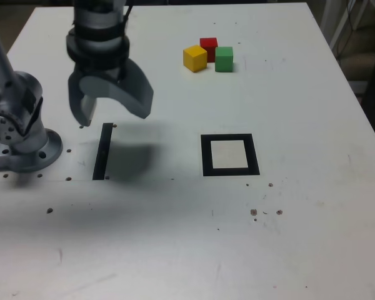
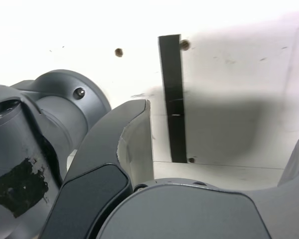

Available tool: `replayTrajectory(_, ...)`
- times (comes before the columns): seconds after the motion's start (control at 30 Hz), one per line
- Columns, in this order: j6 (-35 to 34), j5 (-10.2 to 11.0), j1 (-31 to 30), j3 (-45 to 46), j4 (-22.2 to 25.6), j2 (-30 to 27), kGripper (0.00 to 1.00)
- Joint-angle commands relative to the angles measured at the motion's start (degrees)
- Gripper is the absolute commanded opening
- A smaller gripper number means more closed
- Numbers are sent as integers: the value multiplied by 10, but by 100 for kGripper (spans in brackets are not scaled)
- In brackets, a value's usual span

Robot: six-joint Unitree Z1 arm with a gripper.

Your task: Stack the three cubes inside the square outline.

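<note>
Your pincer (image 1: pixel 115 107) gapes wide above the bench (image 1: pixel 312 206), near the black strip (image 1: pixel 103 151). In the exterior view, the red (image 1: pixel 209 49), yellow (image 1: pixel 195 58) and green (image 1: pixel 224 59) cubes cluster near the far edge, the yellow angled; the square outline (image 1: pixel 255 155) lies nearer you, right of the strip.

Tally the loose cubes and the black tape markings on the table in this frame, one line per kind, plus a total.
Red cube: 1
Yellow cube: 1
Green cube: 1
Black square outline: 1
Straight black strip: 1
Total: 5
</note>
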Motion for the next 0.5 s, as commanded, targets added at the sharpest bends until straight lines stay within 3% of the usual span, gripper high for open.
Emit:
replayTrajectory(0.0,12,2,12,-12,7,10,100)
replayTrajectory(0.47,104,15,110,-117,51,64,100)
